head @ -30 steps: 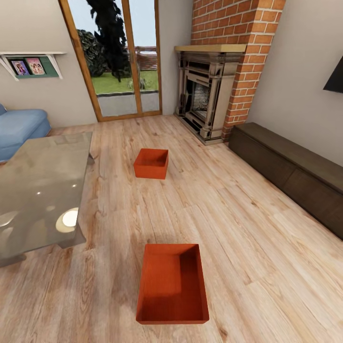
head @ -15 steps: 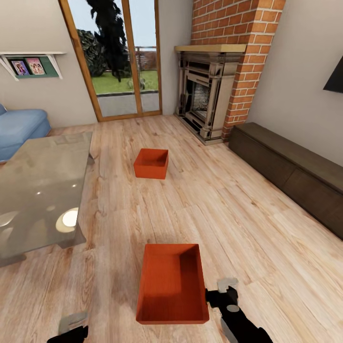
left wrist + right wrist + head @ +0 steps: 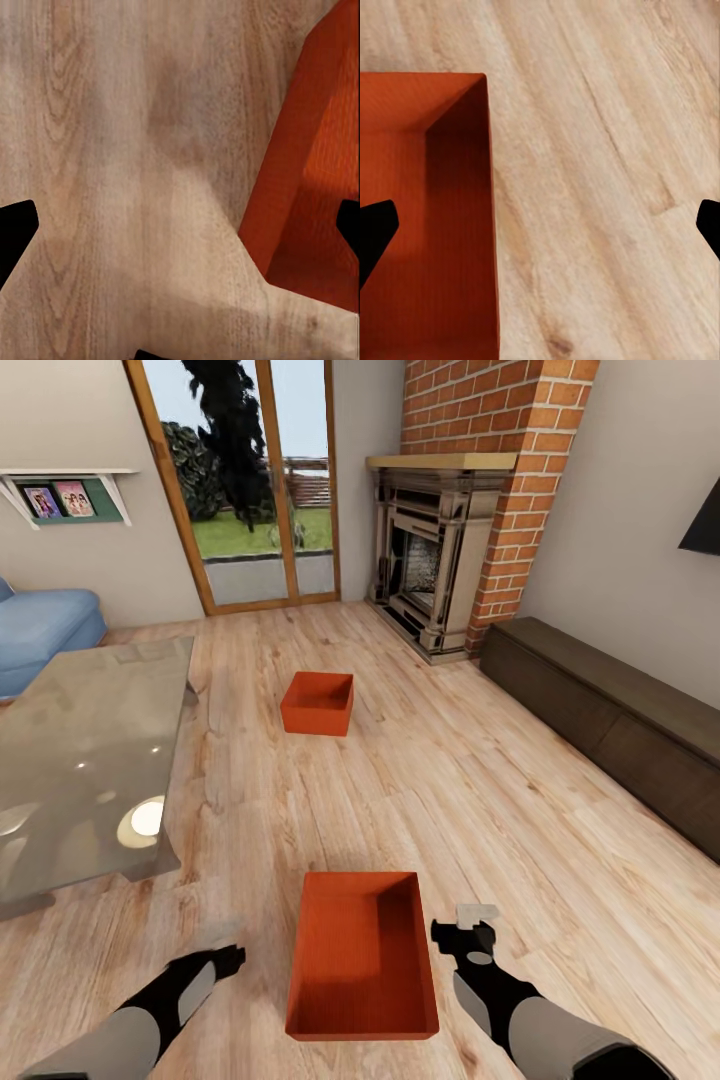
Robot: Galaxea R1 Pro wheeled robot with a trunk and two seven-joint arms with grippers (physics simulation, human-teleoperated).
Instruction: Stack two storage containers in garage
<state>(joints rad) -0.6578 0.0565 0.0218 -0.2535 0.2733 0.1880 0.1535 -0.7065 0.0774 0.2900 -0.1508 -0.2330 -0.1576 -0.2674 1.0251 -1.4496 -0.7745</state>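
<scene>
Wood planks hold two storage containers (image 3: 361, 954) (image 3: 318, 703), glass table (image 3: 85, 760) beside (both pincers (image 3: 222, 948) (image 3: 463, 930) wide, empty).

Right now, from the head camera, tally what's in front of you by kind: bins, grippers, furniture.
Orange-red storage containers: 2, the near one between the arms, the far one toward the fireplace.
Grippers: 2, left gripper and right gripper, both open.
Furniture: 3, glass table, blue sofa, dark low cabinet.
Total: 7
</scene>
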